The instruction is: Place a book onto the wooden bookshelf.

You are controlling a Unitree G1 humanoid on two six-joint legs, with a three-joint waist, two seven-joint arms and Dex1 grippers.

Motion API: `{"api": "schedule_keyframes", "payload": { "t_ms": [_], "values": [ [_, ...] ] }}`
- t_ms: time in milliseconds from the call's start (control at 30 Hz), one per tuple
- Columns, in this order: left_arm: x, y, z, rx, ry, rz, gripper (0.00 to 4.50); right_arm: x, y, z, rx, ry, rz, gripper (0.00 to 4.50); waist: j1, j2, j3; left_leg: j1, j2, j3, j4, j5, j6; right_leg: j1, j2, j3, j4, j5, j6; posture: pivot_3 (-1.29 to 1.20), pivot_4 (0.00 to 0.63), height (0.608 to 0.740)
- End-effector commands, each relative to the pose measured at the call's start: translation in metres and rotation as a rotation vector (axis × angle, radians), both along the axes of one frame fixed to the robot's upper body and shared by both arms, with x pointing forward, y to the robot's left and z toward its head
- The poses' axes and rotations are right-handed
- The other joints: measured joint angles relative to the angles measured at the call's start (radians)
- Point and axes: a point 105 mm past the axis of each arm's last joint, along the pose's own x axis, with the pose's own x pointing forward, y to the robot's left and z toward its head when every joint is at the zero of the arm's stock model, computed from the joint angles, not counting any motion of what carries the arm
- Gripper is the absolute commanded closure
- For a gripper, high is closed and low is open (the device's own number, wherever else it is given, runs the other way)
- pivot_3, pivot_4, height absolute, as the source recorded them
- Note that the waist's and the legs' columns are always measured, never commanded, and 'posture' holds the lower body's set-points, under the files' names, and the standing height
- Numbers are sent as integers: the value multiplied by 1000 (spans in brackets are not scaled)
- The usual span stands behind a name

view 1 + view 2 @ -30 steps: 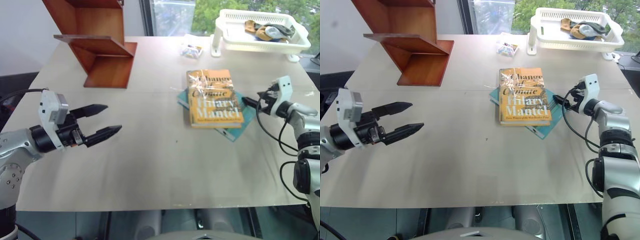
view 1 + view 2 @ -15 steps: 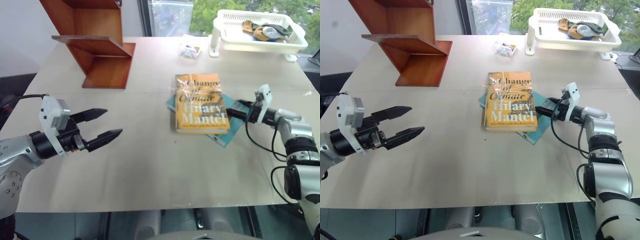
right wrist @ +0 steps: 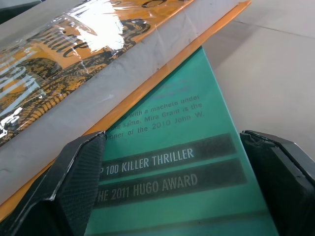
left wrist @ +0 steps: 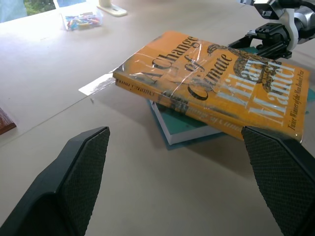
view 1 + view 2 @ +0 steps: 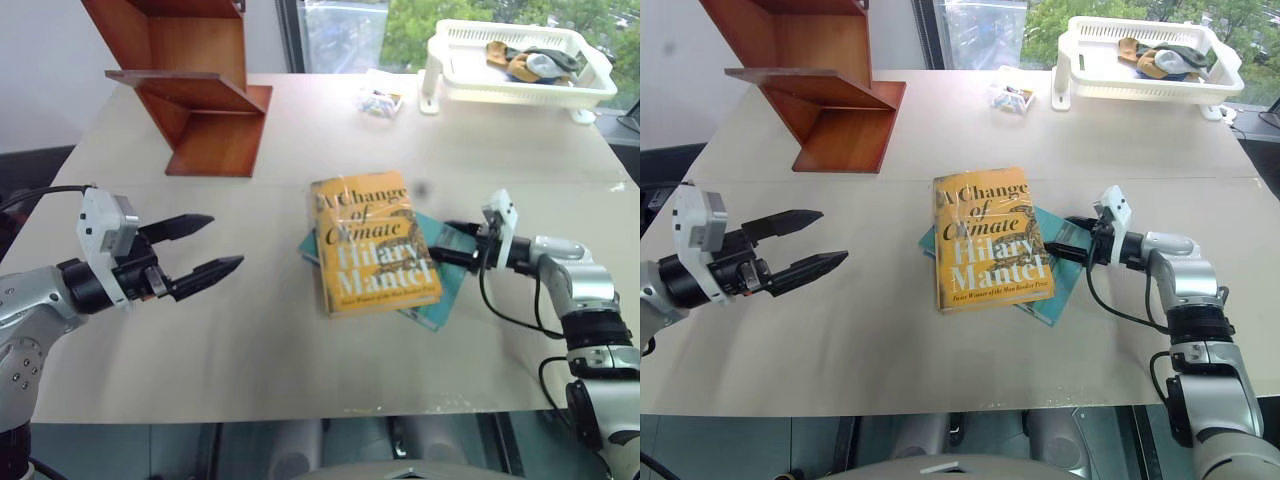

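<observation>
Two books stacked mid-bench: yellow book [image 5: 372, 243] atop teal book [image 5: 437, 282], yellow one's long axis toward window. Right gripper [image 5: 455, 248], jaws wide, beside book's right edge, nearer. Left gripper [image 5: 205, 247], jaws wide, well apart leftward.

Shelf [image 5: 190, 100]: top cut off at 12 o'clock. Teal book [image 5: 1052, 290]: mostly hidden under book [image 5: 985, 240].
</observation>
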Motion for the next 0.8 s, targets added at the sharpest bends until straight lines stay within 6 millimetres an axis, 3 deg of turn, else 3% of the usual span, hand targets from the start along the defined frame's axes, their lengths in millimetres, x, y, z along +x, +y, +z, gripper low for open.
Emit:
{"api": "schedule_keyframes", "payload": {
  "t_ms": [33,267,367,500,800],
  "values": [
    [1,-1,9,31,-40,-12,0,1,-11,18,-7,-69,-38,65,2,0,0,0,0,0,0,0,0,0,0,0,0,0,0,0,150,740],
    [0,-1,6,43,-30,-23,0,8,-26,33,-22,-175,-66,65,3,1,0,-1,0,0,0,0,0,0,0,0,-1,0,0,0,150,740],
    [0,0,6,45,-31,-21,0,0,-13,40,-15,-268,49,65,1,1,0,-1,0,0,0,0,0,0,0,0,-1,0,0,0,150,740],
    [0,0,7,43,-34,-22,0,3,2,38,-149,-398,149,65,-1,1,1,-1,0,0,0,0,0,-1,0,0,-1,0,0,0,150,740],
    [-5,-1,4,29,-29,-10,0,4,41,37,-123,-412,297,65,2,1,1,-1,0,0,0,0,0,0,0,0,-1,0,0,0,150,740]
  ]
}}
